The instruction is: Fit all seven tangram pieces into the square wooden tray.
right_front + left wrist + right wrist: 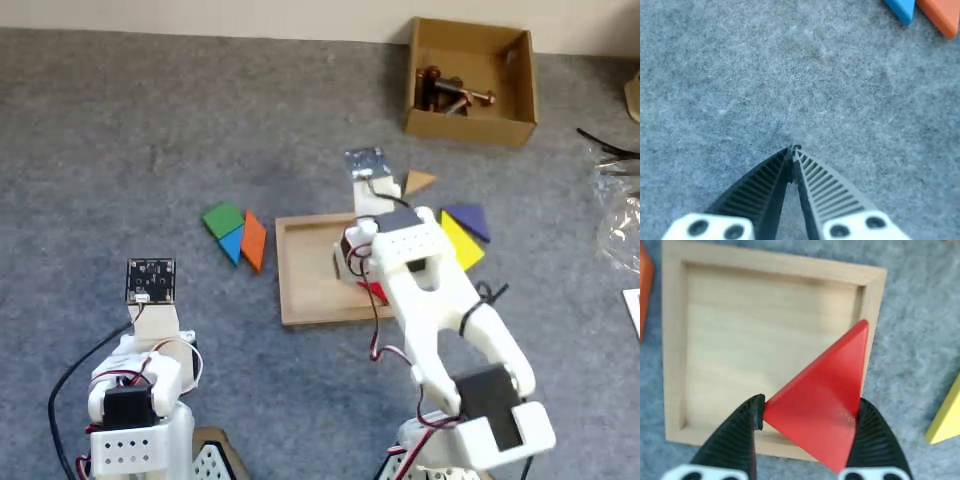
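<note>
Between the jaws of my right gripper (810,410): one red triangle (826,399), pinched across two edges, hanging askew over a corner and rim of the wooden tray (775,264). Whether it touches the rim, I cannot tell.

Step in hand, as I judge it: seating this first piece. Done well, I turn it until its edges run with the tray walls, bring it wholly inside the rim, lower it flat, then let go.

Right jaws: partly open, clamped on the triangle.

Left gripper (792,150), lower left of the high view: jaws pressed together, holding nothing, over bare carpet (740,75).

Left of the tray: green piece (222,218), blue piece (233,243), orange piece (254,240), clustered.

Right of it: yellow piece (462,243), purple piece (468,220); tan piece (419,182) beyond.

Upper right: cardboard box (470,125).
</note>
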Robot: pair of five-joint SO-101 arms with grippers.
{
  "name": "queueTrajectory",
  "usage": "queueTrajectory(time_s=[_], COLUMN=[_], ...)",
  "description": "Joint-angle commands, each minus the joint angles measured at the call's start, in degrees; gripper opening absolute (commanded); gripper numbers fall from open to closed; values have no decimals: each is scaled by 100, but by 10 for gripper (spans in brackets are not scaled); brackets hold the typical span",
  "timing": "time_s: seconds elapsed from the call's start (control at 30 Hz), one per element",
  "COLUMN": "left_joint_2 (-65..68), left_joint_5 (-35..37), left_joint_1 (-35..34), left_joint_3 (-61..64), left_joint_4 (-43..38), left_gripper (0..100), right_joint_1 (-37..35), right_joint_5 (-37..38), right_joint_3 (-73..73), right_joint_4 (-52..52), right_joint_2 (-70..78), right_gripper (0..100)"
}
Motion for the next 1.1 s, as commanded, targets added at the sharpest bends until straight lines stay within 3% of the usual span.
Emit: queueTrajectory(time_s=[0.0, 0.53, 0.7, 1.07], left_joint_2=[40, 40, 40, 40], left_joint_5=[9, 9, 9, 9], left_joint_1=[-48, -48, -48, -48], left_joint_3=[119, 119, 119, 119], left_joint_4=[44, 44, 44, 44], left_gripper=[5, 5, 5, 5], right_joint_1=[-198, -224, -40, 136], right_joint_5=[-352, -747, -114, 378], right_joint_3=[-514, -769, -760, -725], right_joint_4=[-110, -514, -514, -479], right_joint_2=[92, 936, 954, 954], right_gripper=[53, 53, 53, 53])
